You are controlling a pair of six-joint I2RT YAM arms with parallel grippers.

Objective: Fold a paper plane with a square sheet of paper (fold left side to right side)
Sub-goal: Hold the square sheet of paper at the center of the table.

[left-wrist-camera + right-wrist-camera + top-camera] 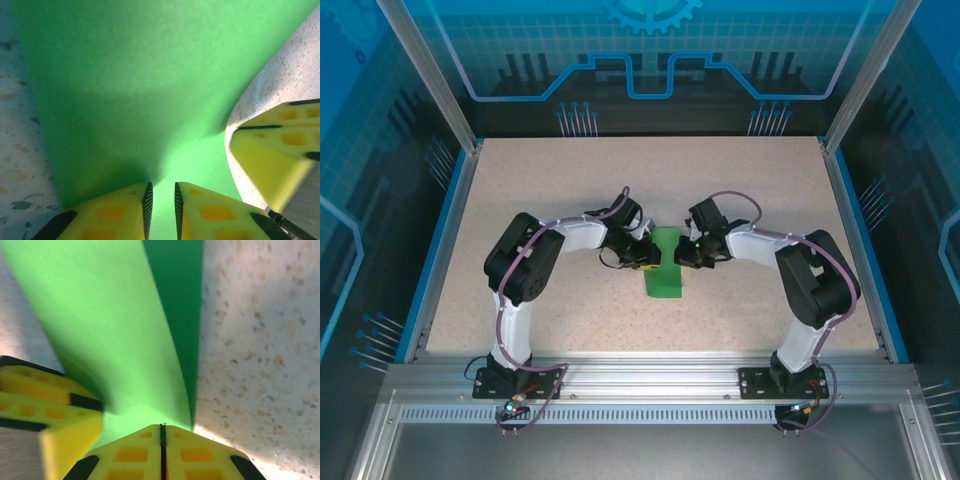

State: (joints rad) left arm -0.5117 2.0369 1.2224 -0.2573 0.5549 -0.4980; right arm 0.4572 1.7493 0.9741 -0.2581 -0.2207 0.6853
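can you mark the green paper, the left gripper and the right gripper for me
green paper (668, 275), top external view, middle of the sheet's visible face
left gripper (162, 192), left wrist view, gap midway between its yellow fingertips
right gripper (162, 427), right wrist view, seam where its fingertips meet

Centre: blocked. Left hand (645, 258) & right hand (685, 255) sit nose to nose over the green sheet (665, 272), only a thin slot btwn them.
Sheet: one flap stands up off the counter (740, 180), right hand pinching its edge.
Flanks: both arms arch in from the near corners; bare counter outside each elbow.
Far half: open, side to side.
Edges: blue rim (442, 245), corner posts (425, 75), glass walls.
Near edge: arm bases + metal rail (650, 375).
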